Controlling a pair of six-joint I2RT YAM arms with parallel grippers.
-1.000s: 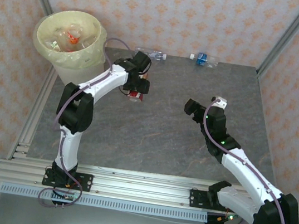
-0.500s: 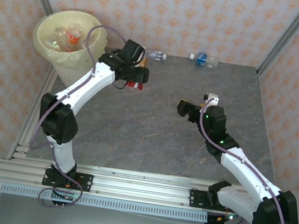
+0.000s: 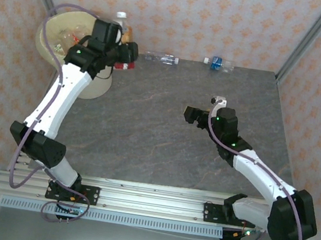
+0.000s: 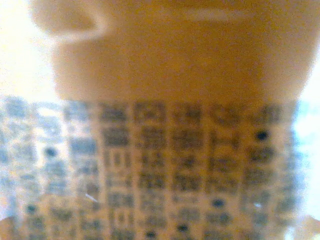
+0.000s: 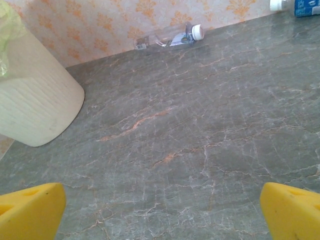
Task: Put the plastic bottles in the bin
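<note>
**A:** From the top camera, where was the left gripper (image 3: 123, 48)?

**B:** Up at the right-hand rim of the bin (image 3: 48, 29), clamped on a white-capped bottle (image 3: 127, 33) with an amber body and red at its lower end. The bottle looked to be at the rim, not yet plainly over the mouth. Other bottles (image 3: 76, 38) lay inside the liner.

**A:** So how should the drop have gone?

**B:** I'd have carried it further left, over the middle of the opening, and only then let the jaws part. Released at the rim, it could have tipped outward onto the table (image 3: 162, 150).

**A:** And the right gripper (image 3: 192, 114)?

**B:** Jaws apart, holding nothing, low over mid-table. A clear bottle (image 3: 161, 57) and a blue-labelled bottle (image 3: 217, 62) lay along the far edge, well apart from it.

**A:** The left wrist camera?

**B:** It had the held bottle's amber body and printed label right at the lens, too blurred to read. The fingers couldn't be made out.

**A:** The right wrist?

**B:** Its yellow fingertips (image 5: 30, 210) stood wide over bare stone. The clear bottle (image 5: 170, 37) lay on its side against the wall (image 5: 90, 25), far ahead and near the centre. The blue-labelled one (image 5: 302, 6) was at the top right corner, and the bin's wall (image 5: 35, 110) stood to the left.
</note>
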